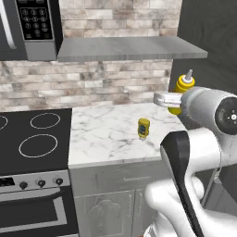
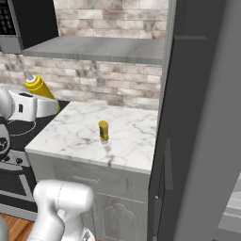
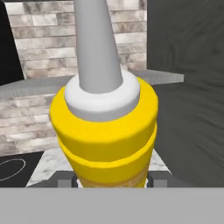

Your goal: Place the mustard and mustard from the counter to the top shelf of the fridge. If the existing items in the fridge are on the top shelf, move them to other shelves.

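Tall dark grey fridge (image 2: 202, 117) standing against the right end of the desk (image 2: 127, 141), a door swung open, interior hidden. White marble desk running from the black stovetop (image 1: 32, 139) on its left to the fridge on its right, brick wall behind, pale grey cabinets (image 1: 111, 203) below. Grey wall shelf (image 1: 125, 47) hanging above the desk, microwave (image 1: 28, 28) beside it over the stovetop. White arm (image 1: 203, 139) reaching across the desk's right part in the left base view. Tall slim mustard bottle (image 1: 183, 87) lifted clear of the desk, tilted slightly, pale pointed nozzle up, above the desk's back right part as seen from the left base view; from the right base view, same bottle (image 2: 38, 88) seen near the desk's left edge, over the stovetop border. Tool (image 3: 112, 180) closed on the tall slim mustard bottle (image 3: 105, 140) low on its yellow body, one dark finger tip (image 3: 65, 181) pressed at either side in the hand view, shoulder and nozzle rising straight ahead of the camera. Shorter mustard bottle (image 1: 143, 127) with dark label standing upright alone near the middle of the desk, a little toward the front edge, well apart from the lifted one; also in the right base view (image 2: 103, 131).
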